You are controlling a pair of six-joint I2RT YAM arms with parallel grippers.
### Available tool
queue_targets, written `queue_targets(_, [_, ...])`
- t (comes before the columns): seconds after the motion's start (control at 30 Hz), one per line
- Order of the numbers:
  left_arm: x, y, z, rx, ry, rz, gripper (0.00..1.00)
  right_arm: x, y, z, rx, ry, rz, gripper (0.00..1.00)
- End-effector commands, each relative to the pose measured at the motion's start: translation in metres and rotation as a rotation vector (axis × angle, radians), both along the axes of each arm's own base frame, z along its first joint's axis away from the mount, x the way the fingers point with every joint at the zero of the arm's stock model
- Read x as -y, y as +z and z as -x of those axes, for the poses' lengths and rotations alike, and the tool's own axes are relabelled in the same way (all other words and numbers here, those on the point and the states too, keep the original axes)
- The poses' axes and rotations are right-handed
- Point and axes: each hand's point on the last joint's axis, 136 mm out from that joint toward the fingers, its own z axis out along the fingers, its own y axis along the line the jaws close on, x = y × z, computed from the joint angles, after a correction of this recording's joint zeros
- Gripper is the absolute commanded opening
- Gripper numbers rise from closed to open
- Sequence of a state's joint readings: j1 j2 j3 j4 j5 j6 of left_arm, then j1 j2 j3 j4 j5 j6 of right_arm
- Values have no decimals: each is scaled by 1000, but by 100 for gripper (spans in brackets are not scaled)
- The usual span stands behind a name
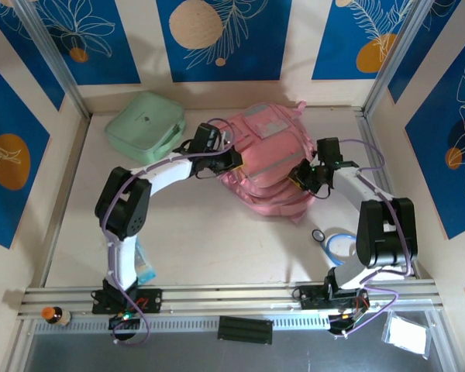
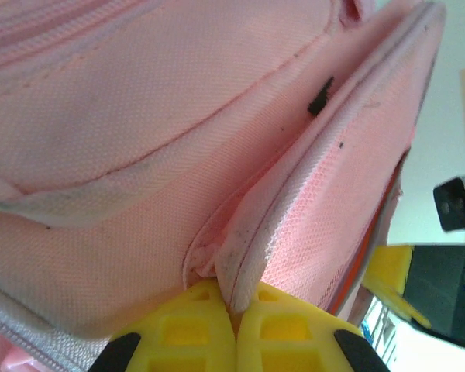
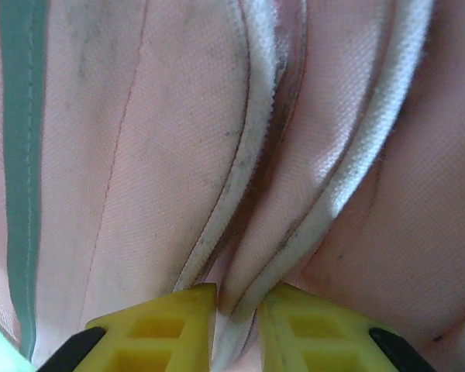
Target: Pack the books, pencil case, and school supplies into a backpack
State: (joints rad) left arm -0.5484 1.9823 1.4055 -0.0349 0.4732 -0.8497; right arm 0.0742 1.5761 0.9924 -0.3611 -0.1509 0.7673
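Both pinch backpack [image 1: 267, 155] edges: left end effector [image 2: 234, 310] at its 9 o'clock, right end effector [image 3: 236, 310] at 3 o'clock. Backpack sits 12 o'clock on tabletop [image 1: 217, 248]; looks soft and floppy, so piped edges are the best hold.

Robot test booth, blue leaf-print wall panels [image 1: 248, 46], aluminium mounting rail [image 1: 217, 296], beige tabletop [image 1: 217, 240]

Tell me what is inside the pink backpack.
Its inside is hidden. The backpack lies slumped with its pink fabric folded over any contents. The left gripper and right gripper each pinch a piped edge, and between those folds I see just more fabric.
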Motion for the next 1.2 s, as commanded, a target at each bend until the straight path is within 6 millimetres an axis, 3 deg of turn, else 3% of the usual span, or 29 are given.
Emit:
queue_targets(0.0, [9,23,24,-18,-29,110,0,-18,35,-34,162,108,-22,22])
queue_targets(0.17, [10,30,27,-34,0,182,0,-8,47,-26,169,79,78,36])
queue_targets(0.3, [13,39,20,-35,20,211,0,6,67,-1,201,27,209,50])
queue_targets(0.4, [16,46,15,-36,34,233,0,2,75,21,211,40,264,52])
queue_targets(0.47, [17,48,13,-42,45,248,0,-10,76,33,211,74,283,52])
queue_targets(0.63, [21,53,11,-45,51,273,0,-67,78,52,255,199,337,51])
queue_targets(0.83, [21,55,13,-51,49,276,0,-117,71,50,293,242,364,46])
queue_targets(1.0, [22,58,15,-42,36,285,0,-139,50,44,232,210,352,42])
queue_targets(1.17, [22,56,16,-54,30,284,0,-142,45,33,225,144,369,37])
